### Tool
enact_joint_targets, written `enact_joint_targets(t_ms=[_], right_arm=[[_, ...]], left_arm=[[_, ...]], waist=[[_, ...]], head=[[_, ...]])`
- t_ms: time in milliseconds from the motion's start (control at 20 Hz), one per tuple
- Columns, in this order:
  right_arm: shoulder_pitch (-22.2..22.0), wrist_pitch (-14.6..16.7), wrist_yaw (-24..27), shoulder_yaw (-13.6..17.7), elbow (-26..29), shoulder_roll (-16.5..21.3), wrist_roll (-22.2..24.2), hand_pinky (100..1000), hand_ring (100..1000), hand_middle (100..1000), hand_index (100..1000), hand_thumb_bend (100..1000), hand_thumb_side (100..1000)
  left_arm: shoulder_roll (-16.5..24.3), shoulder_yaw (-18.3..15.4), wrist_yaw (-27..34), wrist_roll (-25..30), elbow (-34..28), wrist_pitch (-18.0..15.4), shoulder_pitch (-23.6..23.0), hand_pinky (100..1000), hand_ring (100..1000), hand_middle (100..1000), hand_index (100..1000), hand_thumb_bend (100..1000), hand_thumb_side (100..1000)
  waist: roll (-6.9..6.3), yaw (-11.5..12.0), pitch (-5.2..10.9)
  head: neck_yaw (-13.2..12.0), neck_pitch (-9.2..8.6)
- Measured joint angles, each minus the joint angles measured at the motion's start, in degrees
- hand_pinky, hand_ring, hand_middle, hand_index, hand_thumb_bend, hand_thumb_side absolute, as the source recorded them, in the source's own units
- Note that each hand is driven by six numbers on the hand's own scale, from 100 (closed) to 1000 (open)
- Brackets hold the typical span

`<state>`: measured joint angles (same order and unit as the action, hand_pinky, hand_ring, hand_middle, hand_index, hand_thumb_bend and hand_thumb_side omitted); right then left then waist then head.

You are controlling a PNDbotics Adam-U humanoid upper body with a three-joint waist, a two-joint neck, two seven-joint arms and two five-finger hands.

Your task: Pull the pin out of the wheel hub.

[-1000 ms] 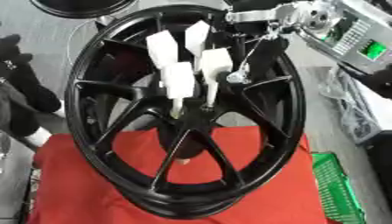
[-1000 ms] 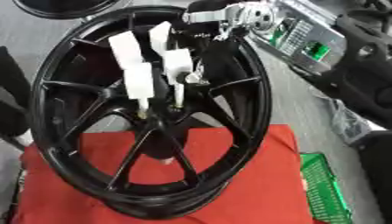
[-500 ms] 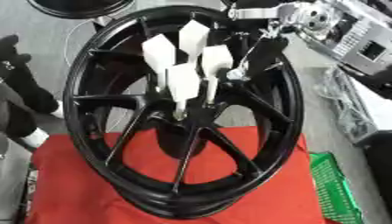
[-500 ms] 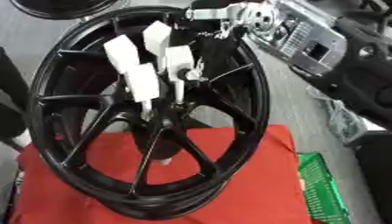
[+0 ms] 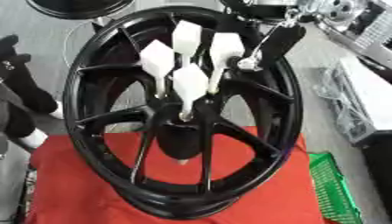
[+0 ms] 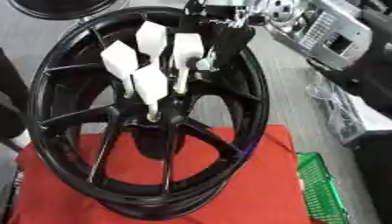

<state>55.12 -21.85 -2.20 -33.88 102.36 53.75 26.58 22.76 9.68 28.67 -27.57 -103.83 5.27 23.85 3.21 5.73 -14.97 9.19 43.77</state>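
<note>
Left edge: a dark shape [image 5: 19, 87] sits beside the wheel. I can't make out my left hand in it, so I treat that hand as out of sight.
Red cloth [image 5: 69, 192]: it lies under the near part of the wheel, as it did a second ago.
Wheel [image 5: 80, 127]: black and spoked, with its near rim on the cloth and its far rim up the picture. It has turned a little.
Hub [image 5: 180, 131]: at the middle where the spokes meet, under the white-capped pins.
Pin: four white-capped pins stand up from the hub, and my right hand is at the rightmost one. It still stands in the hub, so I judge the pin is still in.
Right hand [image 5: 190, 81]: it comes down from the upper right. The fingers are dark and silver, and sit beside the rightmost white-capped pin. I see nothing clasped between them.
What changed: the wheel has turned a little. The fingers have closed slightly and the wrist behind them has swung up and to the right, while the tips stay by the rightmost pin.
Meaning: I read this as settling the hold, with the pull not yet begun.
Green basket [image 5: 333, 188]: just off the cloth's right edge, clear of the work.
Silver thing at the upper right: my right arm.
</note>
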Motion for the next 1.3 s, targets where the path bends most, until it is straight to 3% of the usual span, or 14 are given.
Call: enact_joint_targets(t_ms=[200,250,300,350,600,700,850,950,1150,1300], right_arm=[[-2.7,0.0,2.9,4.4,3.9,3.4,-2.5,488,315,352,472,252,100],[-3.6,0.0,3.7,5.7,5.0,4.3,-3.5,488,313,351,471,137,100],[-4.7,0.0,4.3,7.1,6.1,5.3,-4.5,488,312,352,471,250,100],[-6.2,0.0,5.0,8.6,7.1,6.4,-5.7,489,310,351,470,244,100],[-19.9,0.5,9.3,19.5,9.5,12.5,-15.7,491,300,349,466,199,100],[-26.2,1.0,10.6,25.3,8.3,13.8,-21.5,492,295,348,465,114,100],[-34.4,3.0,11.3,34.8,3.3,12.7,-30.1,512,300,355,471,109,100],[-38.8,5.0,9.7,40.1,-0.8,10.3,-33.5,528,311,361,477,191,100],[-44.6,8.0,1.5,47.6,-8.4,5.8,-35.0,570,343,387,501,253,100],[-47.5,8.9,-4.6,51.1,-13.3,3.2,-34.5,635,465,492,610,267,100]], left_arm=[[0.0,0.0,0.0,0.0,0.0,0.0,0.0,626,750,817,719,203,777],[0.0,0.0,0.0,0.0,0.0,0.0,0.0,626,750,817,719,205,778],[0.0,0.0,0.0,0.0,0.0,0.0,0.0,626,750,817,719,203,777],[0.0,0.0,0.0,0.0,0.0,0.0,0.0,627,750,817,719,203,776],[0.0,-0.2,0.0,-0.2,0.0,-0.2,0.0,627,751,818,720,204,775],[0.0,-0.5,0.0,-0.3,0.0,-0.3,0.0,627,751,818,720,204,774],[0.0,-0.9,-0.2,-0.6,-0.1,-0.6,0.0,628,752,818,720,204,772],[0.0,-1.2,-0.2,-0.8,-0.1,-0.8,0.0,627,752,818,720,202,771],[0.0,-1.4,-0.3,-1.1,-0.3,-1.0,0.0,627,752,818,719,203,773],[0.0,-1.5,-0.3,-1.2,-0.4,-1.1,0.0,627,752,818,719,203,773]], waist=[[0.01,-0.1,0.0],[0.02,-0.1,0.0],[0.02,-0.1,0.0],[0.02,-0.2,0.0],[-0.28,-0.5,-0.02],[-0.41,-1.0,-0.04],[-0.79,-1.5,-0.24],[-1.07,-1.8,-0.31],[-1.28,-2.2,-0.33],[-1.34,-2.4,-0.33]], head=[[0.0,0.01],[0.0,0.01],[0.0,0.01],[-0.1,0.01],[-0.5,-0.02],[-0.9,-0.04],[-1.8,-0.13],[-2.4,-0.27],[-3.2,-0.63],[-3.5,-0.65]])
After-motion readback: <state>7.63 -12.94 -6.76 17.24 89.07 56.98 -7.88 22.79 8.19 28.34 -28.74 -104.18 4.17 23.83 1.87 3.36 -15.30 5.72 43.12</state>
